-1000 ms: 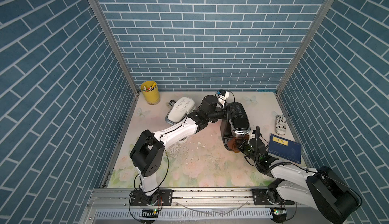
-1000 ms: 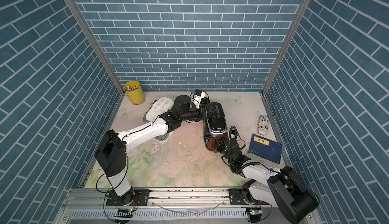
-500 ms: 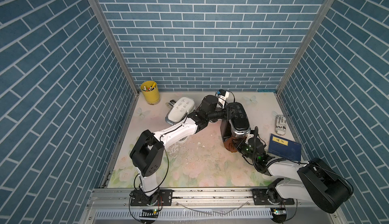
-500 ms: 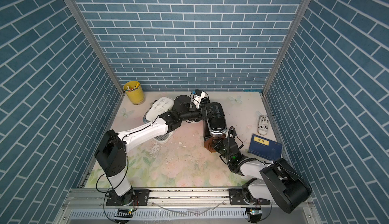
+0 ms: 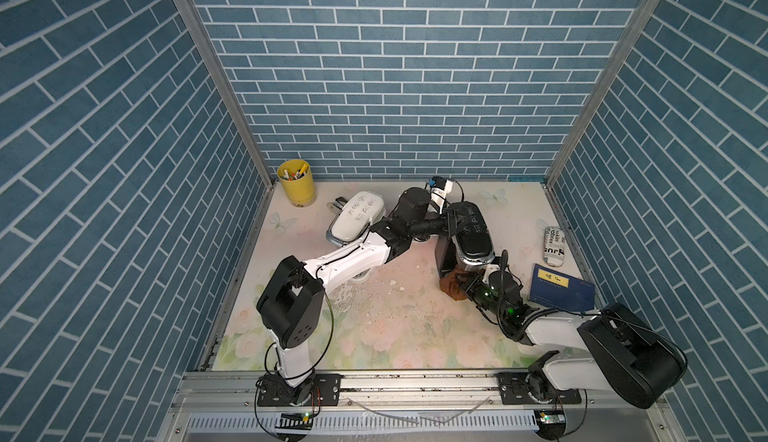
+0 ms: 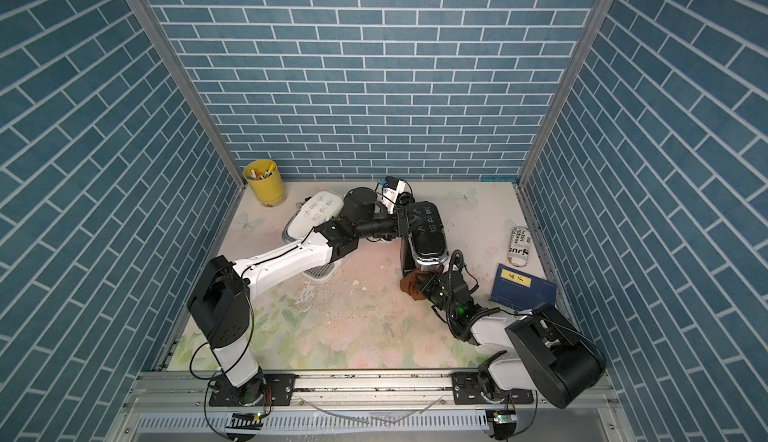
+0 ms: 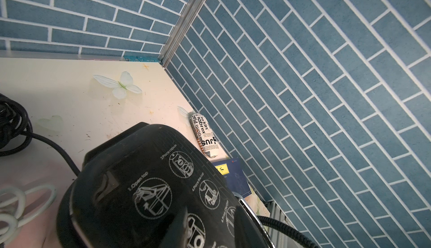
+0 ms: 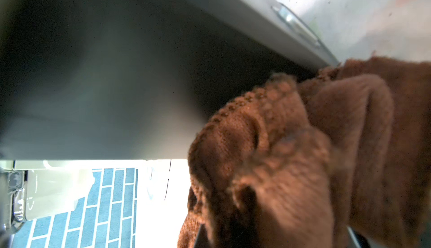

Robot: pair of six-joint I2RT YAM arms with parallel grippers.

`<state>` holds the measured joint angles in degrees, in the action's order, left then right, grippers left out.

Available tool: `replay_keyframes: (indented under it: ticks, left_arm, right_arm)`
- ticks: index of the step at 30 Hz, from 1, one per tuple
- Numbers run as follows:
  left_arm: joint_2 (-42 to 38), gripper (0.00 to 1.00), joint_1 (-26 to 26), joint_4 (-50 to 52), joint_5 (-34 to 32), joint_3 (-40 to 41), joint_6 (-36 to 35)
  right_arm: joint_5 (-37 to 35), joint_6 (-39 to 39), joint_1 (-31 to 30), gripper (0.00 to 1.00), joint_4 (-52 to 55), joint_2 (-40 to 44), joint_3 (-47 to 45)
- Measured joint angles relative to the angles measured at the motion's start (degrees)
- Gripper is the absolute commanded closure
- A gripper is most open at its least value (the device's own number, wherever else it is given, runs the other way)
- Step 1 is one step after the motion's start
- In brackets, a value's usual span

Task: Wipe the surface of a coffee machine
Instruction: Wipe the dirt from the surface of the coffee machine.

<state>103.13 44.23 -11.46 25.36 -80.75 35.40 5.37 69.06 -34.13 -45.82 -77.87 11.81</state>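
Brown cloth point(image 5: 452, 290) sits bunched at the low front end of the coffee machine point(image 5: 473, 236), touching its base under the overhanging black head. Right gripper point(image 5: 468, 287) is pinched tight on the cloth, its tips buried in the folds in both top views. Right wrist view gives mostly cloth against a dark, blurred panel of the machine with a bright trim strip.

Machine stands mid-table. From above its long axis runs from the front end, where the cloth is, straight away to its back end, slightly skewed.

Left gripper point(image 5: 451, 218) is against the machine's back-left flank, at the lid edge. It is part open. Left wrist view shows the glossy top with white printed icons.

Key relation: the machine lies directly ahead of the right gripper, along its line of reach, with the cloth between the 2 and touching both. Right arm is the nearer one to the front and right flank. Left arm looks placed to brace.

Judgement: a stroke from here would run up the front or back along the long axis. The icon-printed top lies above and beyond the cloth, so reaching it needs a lift first. A push along the axis could slide the machine if the left arm is not holding it.

Blue book point(image 5: 561, 294) lies to the right of the machine's front end, close beside the right forearm, so there is little room for a sweep round that flank
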Motion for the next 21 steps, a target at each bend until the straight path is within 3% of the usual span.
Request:
replay_keyframes:
  ticks: [9, 17, 21]
  left_arm:
    - [0.00, 0.65, -0.07, -0.02, 0.04, 0.00, 0.00]
    - [0.00, 0.65, -0.11, -0.07, 0.24, 0.00, 0.00]
    - [0.00, 0.65, -0.11, -0.11, 0.26, 0.00, 0.02]
  right_arm:
    - [-0.04, 1.55, 0.02, 1.00, -1.77, -0.87, -0.46]
    - [-5.44, -2.08, 0.76, 1.00, 21.75, 17.81, -0.39]
    - [-6.49, -3.67, 3.52, 1.00, 29.05, 21.53, -0.39]
